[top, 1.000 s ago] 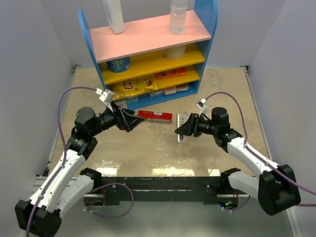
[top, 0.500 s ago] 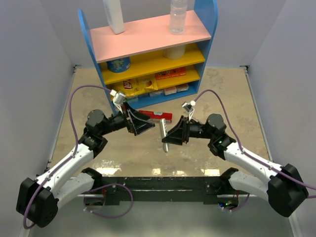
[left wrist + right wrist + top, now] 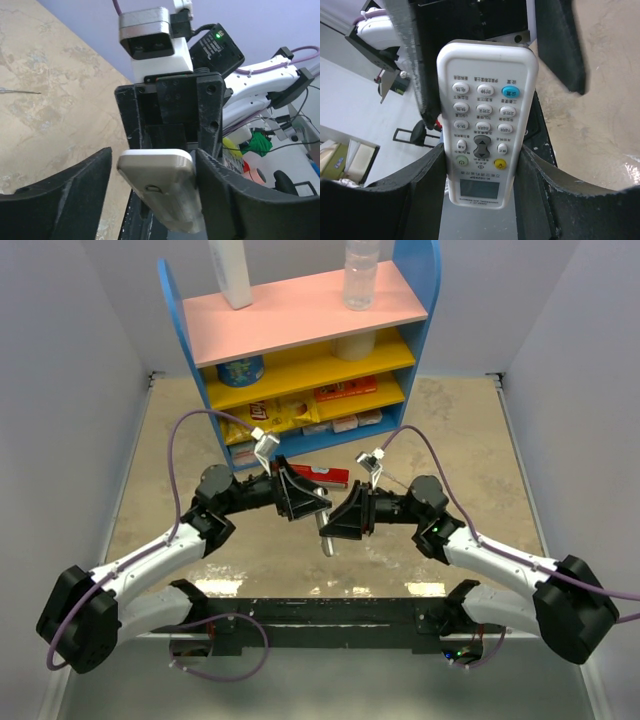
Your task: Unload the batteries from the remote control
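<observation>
The remote control point(image 3: 482, 125) is a white bar with rows of buttons and a small screen. My right gripper point(image 3: 481, 155) is shut on its sides and holds it above the table, as the top view point(image 3: 335, 523) also shows. The remote point(image 3: 325, 535) hangs between the two grippers. My left gripper point(image 3: 316, 504) is open, facing the right one. In the left wrist view the remote's blank rounded end point(image 3: 160, 175) lies between my left gripper's point(image 3: 152, 160) fingers, against the right finger with a gap on the left. No batteries show.
A flat red box point(image 3: 318, 475) lies on the table just behind the grippers. A blue shelf unit point(image 3: 300, 350) with pink and yellow boards, bottles and snack packs stands at the back. A thin pale stick point(image 3: 20, 91) lies on the table.
Both arms have moved in toward the middle. My right gripper has carried the remote left and nearer. My left gripper has moved right until its open fingers flank the remote's end.
</observation>
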Controlling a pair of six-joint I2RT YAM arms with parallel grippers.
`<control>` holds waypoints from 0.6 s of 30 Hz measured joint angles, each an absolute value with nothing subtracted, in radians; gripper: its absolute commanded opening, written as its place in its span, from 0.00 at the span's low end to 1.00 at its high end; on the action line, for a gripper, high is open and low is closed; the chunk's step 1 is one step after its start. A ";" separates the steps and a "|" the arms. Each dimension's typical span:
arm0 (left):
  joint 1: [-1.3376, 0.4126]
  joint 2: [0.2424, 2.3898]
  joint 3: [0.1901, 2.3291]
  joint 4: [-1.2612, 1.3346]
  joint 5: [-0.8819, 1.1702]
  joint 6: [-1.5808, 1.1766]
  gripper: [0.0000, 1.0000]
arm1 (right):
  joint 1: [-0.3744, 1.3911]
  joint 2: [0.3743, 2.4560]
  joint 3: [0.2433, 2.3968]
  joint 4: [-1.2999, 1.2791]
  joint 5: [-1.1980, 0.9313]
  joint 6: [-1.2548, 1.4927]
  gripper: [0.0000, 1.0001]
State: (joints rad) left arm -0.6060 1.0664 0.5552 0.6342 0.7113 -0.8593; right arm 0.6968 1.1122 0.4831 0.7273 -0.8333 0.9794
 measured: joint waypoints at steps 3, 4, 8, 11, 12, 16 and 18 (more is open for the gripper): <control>-0.616 1.065 0.539 0.664 0.709 -0.873 0.39 | 0.700 1.113 0.482 0.717 -0.830 0.976 0.39; -0.618 1.063 0.534 0.669 0.704 -0.883 0.33 | 0.700 1.113 0.482 0.714 -0.830 0.968 0.42; -0.618 1.052 0.529 0.654 0.685 -0.900 0.00 | 0.700 1.111 0.482 0.696 -0.820 0.938 0.63; -0.618 1.044 0.529 0.600 0.651 -0.884 0.00 | 0.702 1.107 0.486 0.646 -0.785 0.921 0.70; -0.618 1.043 0.531 0.566 0.634 -0.872 0.00 | 0.702 1.103 0.490 0.616 -0.764 0.911 0.70; -0.618 1.044 0.547 0.432 0.558 -0.840 0.00 | 0.701 1.088 0.528 0.460 -0.676 0.846 0.71; -0.618 1.044 0.567 0.360 0.516 -0.825 0.00 | 0.702 1.082 0.563 0.360 -0.614 0.800 0.70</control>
State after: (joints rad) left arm -0.6178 1.0435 0.5674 0.3599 0.5156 -0.8253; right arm 0.7017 1.0824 0.5629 0.3599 -0.6136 0.7998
